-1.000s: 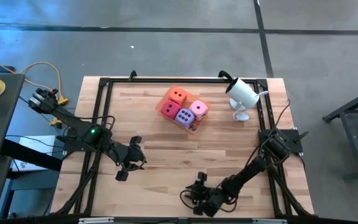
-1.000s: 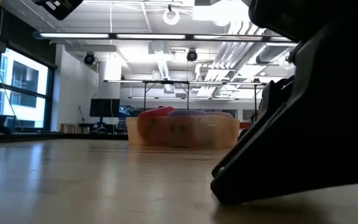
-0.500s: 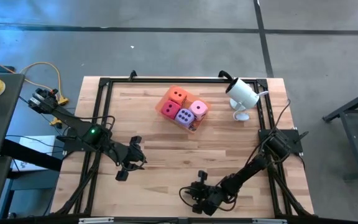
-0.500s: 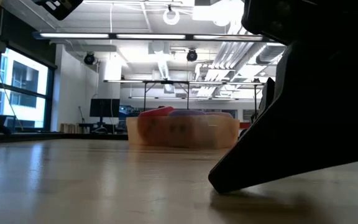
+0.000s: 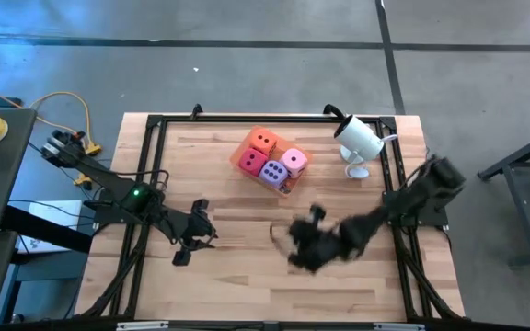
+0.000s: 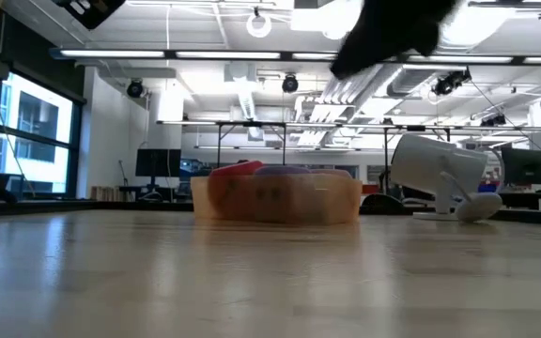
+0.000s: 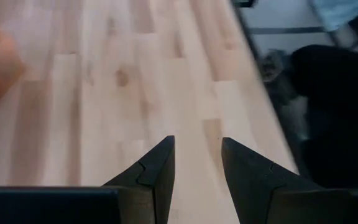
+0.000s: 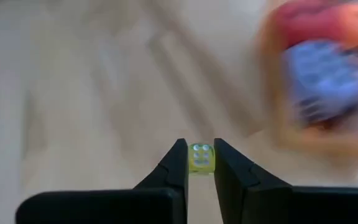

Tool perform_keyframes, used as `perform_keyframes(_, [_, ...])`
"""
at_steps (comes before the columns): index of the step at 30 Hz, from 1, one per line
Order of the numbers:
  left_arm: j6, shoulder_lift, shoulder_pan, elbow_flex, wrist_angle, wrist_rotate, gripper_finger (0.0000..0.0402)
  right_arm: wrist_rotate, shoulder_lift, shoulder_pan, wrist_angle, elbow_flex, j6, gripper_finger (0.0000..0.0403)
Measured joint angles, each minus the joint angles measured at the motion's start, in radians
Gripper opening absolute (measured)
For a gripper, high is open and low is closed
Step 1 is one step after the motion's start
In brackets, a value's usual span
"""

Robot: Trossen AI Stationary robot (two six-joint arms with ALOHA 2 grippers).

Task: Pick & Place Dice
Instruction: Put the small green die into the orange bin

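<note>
One small yellow-green die (image 8: pixel 201 158) sits clenched at the right gripper (image 8: pixel 199 157) tips: likely light, hard, slippery, best held on flat faces; left gripper (image 7: pixel 197 163) parted, empty.

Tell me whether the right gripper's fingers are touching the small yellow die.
Touching. The right wrist view shows the small yellow die pinched between the right gripper's two fingers, with no gap on either side.

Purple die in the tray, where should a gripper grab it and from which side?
Come straight down on the purple die, pinching its upper edges. It sits packed in the tray against the red-magenta die and pink die, so side approaches look blocked.
</note>
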Motion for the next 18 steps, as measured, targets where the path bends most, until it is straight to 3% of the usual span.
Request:
perform_keyframes(3, [0.002, -0.037, 0.000, 0.000, 0.001, 0.099, 0.0127, -0.019, -0.096, -0.094, -0.046, 0.002, -0.012, 0.0033])
perform_keyframes(6, [0.004, -0.092, 0.000, 0.001, 0.009, 0.121, 0.0127, -0.043, -0.152, -0.181, -0.064, 0.002, -0.084, 0.0033])
perform_keyframes(13, [0.004, -0.221, 0.001, 0.001, 0.014, 0.029, 0.0127, -0.233, -0.144, -0.381, -0.143, 0.002, -0.132, 0.0033])
perform_keyframes(18, [0.013, -0.266, 0.002, 0.001, 0.030, -0.082, 0.0127, -0.262, -0.092, -0.464, -0.193, 0.002, -0.157, 0.0033])
